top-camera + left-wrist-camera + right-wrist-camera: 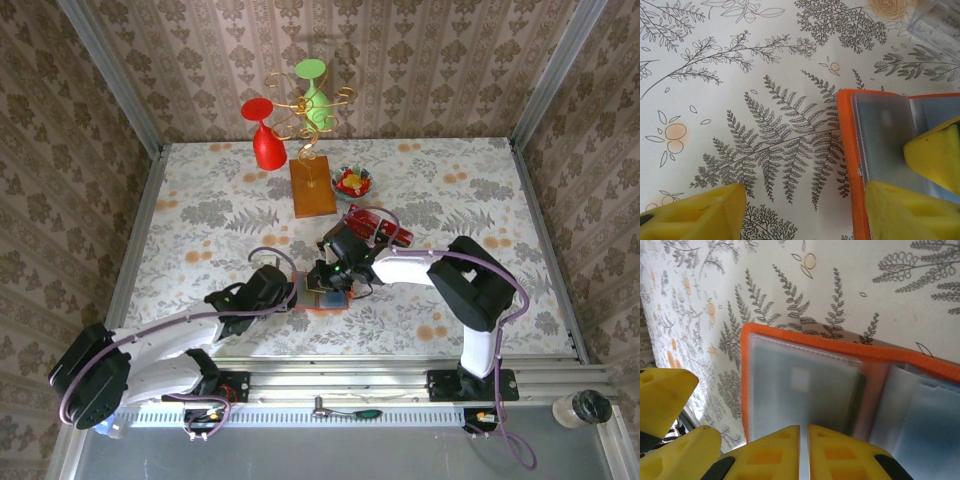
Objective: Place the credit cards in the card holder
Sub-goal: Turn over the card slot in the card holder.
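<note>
Two arms reach in from the near edge of the table (200, 220) and meet over the holder (325, 301). It lies open and flat on the fern print, a little in from the near rail and about midway across.

The left fingers (293, 294) stand wide. One finger (700, 215) hangs over bare table. The other (905, 210) lies over the holder's orange edge and the clear pocket beside it. Nothing sits between them.

The right fingers (796, 447) come at the holder from the other side. They are almost together, with just a thin slit between the yellow pads, over a clear pocket. I cannot tell whether they pinch the plastic.

A little farther, just behind the right wrist, the cards (382, 226) lie in a red and black heap on the table, apart from the holder.

Beyond them lies a wooden block (313, 190). Just to its right is a small bowl (353, 182) of red and yellow sweets.

Farthest back, near the wall, a red glass (264, 142) stands upside down. A green glass (313, 85) hangs upside down from a gold wire stand (300, 118).
</note>
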You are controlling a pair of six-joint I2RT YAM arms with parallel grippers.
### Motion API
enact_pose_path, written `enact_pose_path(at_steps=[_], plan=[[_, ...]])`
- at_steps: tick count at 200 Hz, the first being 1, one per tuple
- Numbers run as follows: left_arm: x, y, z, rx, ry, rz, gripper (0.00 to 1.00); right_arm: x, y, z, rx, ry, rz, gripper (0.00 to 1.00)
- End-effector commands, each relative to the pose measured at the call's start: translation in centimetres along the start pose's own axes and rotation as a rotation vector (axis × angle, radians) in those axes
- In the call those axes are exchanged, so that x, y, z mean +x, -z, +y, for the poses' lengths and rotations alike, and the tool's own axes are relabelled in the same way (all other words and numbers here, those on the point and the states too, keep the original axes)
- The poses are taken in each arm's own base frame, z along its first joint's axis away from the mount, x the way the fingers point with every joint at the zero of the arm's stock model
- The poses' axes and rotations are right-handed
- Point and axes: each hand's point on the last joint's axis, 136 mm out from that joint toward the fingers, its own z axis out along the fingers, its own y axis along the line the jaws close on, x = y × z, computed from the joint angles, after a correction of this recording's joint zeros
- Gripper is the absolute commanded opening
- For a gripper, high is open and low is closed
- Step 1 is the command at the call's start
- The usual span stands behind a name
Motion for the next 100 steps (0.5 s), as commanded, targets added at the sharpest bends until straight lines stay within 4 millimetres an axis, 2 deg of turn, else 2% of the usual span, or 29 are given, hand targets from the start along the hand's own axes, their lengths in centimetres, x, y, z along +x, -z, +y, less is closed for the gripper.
enact_pose_path(at_steps=[1, 100], plan=[[0.6, -0.5, 0.3, -0.005, 0.008, 0.015, 0.65, 0.1, -0.7, -1.2, 0.042, -0.014, 0.023, 0.14], [2.4, -2.3, -0.3, -0.023, -0.034, 0.072, 0.66, 0.2, -0.6, -1.0, 0.034, -0.017, 0.025, 0.14]])
